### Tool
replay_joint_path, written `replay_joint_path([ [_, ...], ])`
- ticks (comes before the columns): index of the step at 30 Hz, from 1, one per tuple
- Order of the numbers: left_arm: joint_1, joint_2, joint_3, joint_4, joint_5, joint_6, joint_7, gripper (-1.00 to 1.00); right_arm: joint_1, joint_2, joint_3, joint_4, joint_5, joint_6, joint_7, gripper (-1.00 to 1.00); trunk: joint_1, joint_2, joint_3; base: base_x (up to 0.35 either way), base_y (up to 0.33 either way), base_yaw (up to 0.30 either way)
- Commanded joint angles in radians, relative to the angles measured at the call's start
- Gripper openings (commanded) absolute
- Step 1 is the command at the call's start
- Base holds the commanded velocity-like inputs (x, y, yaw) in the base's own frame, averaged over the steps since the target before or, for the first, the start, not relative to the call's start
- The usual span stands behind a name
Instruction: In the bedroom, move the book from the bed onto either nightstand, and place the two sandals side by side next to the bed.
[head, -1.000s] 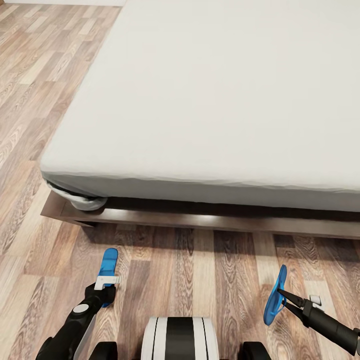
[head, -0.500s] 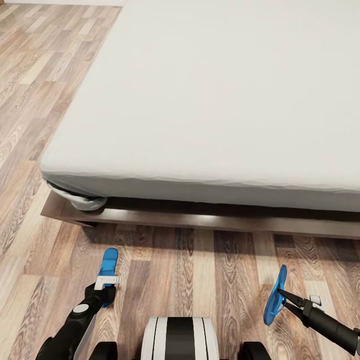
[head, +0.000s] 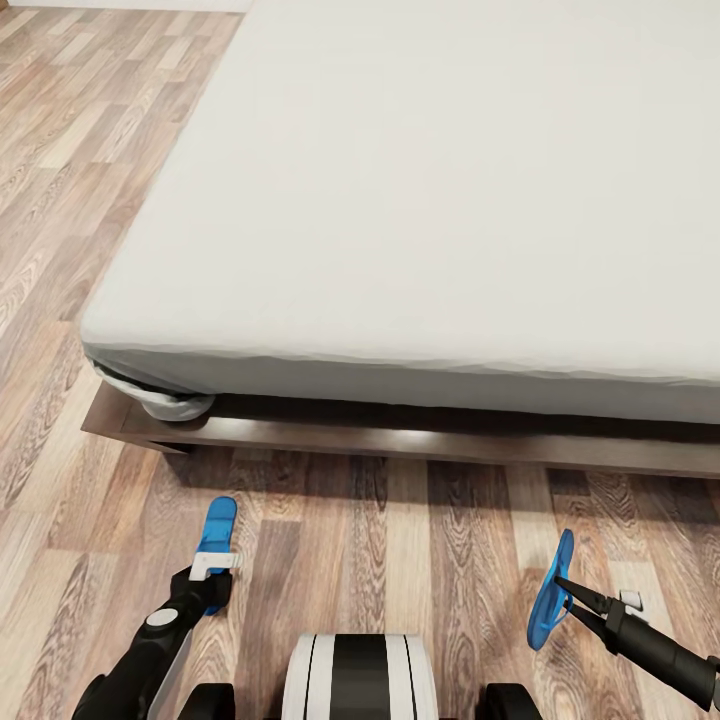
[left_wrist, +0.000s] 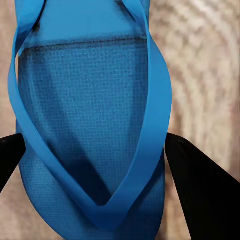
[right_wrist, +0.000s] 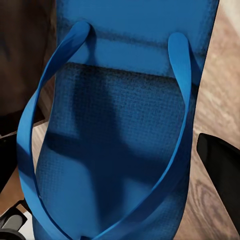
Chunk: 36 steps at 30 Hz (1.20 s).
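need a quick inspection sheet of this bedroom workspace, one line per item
surface: wood-plank floor in front of the bed, bare between the two arms
job's things: large low bed with dark wooden frame and off-white mattress, top bare in view; bright blue flip-flop sandal at the left gripper, pointing toward the bed; second blue sandal in the right gripper, turned on its edge above the floor; sandals well apart, not side by side
clutter: nothing seen
grippers: left gripper with a finger on each side of its sandal; right gripper shut on its sandal
cables: nothing seen
surroundings: bunched sheet corner at the bed's near-left corner
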Motion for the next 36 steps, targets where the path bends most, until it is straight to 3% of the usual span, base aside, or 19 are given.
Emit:
replay_joint_path([
  [1, -0.001, -0.002, 0.002, -0.002, -0.009, 0.005, -0.003, -1.00, -0.001, -0.001, 0.008, 0.001, -0.011, 0.009, 0.002, -1.00, 0.000, 0.000, -0.001, 0.000, 0.000, 0.000],
  [6, -0.001, -0.006, 0.003, -0.002, -0.011, 0.005, -0.003, -1.00, -0.001, -0.001, 0.008, 0.001, -0.011, 0.009, 0.002, -1.00, 0.000, 0.000, -0.001, 0.000, 0.000, 0.000],
  [12, 0.000, -0.007, 0.003, -0.002, -0.011, 0.005, -0.003, -1.00, -0.001, -0.001, 0.008, 0.001, -0.011, 0.009, 0.002, -1.00, 0.003, -0.002, -0.024, 0.000, 0.000, 0.000],
  [20, 0.000, -0.007, 0.003, -0.002, -0.011, 0.005, -0.003, -1.00, -0.001, -0.001, 0.008, 0.001, -0.011, 0.009, 0.002, -1.00, 0.003, -0.002, -0.024, 0.000, 0.000, 0.000],
  [24, 0.000, -0.007, 0.003, -0.002, -0.011, 0.005, -0.003, -1.00, -0.001, -0.001, 0.008, 0.001, -0.011, 0.009, 0.002, -1.00, 0.004, -0.003, -0.039, 0.000, 0.000, 0.000],
  [36, -0.001, -0.007, 0.003, -0.002, -0.012, 0.005, -0.003, -1.00, -0.001, -0.001, 0.008, 0.001, -0.011, 0.009, 0.002, -1.00, 0.004, -0.003, -0.039, 0.000, 0.000, 0.000],
])
